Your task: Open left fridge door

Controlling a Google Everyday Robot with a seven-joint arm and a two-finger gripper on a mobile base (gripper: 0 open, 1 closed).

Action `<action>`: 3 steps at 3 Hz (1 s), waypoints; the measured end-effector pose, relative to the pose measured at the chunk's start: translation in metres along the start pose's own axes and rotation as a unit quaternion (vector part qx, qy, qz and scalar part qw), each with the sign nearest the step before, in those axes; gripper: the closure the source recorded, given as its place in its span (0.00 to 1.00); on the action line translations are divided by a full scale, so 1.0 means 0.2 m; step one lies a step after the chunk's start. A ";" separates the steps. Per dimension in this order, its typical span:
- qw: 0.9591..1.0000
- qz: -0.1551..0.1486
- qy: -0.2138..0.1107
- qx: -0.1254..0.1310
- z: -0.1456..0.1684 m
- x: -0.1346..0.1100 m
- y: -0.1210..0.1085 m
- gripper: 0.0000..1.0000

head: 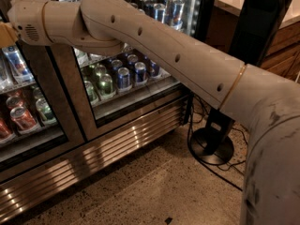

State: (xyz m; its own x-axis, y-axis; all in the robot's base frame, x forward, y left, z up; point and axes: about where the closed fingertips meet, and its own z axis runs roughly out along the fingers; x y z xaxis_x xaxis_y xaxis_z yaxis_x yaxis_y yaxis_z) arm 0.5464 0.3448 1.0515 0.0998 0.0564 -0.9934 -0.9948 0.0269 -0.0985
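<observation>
The left fridge door (61, 111) is the glass door at the left in a wide bronze-brown frame. It looks shut, and red and green cans (23, 118) show behind its glass. Its twin (126, 74) to the right shows silver-blue cans and has a bright white light strip (190, 3) on its right edge. My beige arm (154, 46) reaches from the lower right across the twin door to the upper left. My gripper (4, 34) is at the frame's left edge, in front of the left door's upper glass, mostly cut off.
A metal grille (117, 144) runs along the fridge's base. A black stand with a round base (211, 146) and cables (220, 170) sits on the speckled floor to the right of the fridge. A wooden counter (281, 41) is at the upper right.
</observation>
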 end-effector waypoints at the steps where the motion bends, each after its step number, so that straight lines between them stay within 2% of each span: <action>1: 1.000 0.000 0.000 0.000 0.00 0.00 0.00 0.42; 3: 1.000 0.000 0.000 0.000 -0.04 0.00 -0.04 0.88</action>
State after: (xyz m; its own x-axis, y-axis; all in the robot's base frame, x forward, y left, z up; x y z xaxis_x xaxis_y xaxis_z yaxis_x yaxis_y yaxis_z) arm 0.5551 0.3356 1.0515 0.0998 0.0565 -0.9934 -0.9948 0.0268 -0.0984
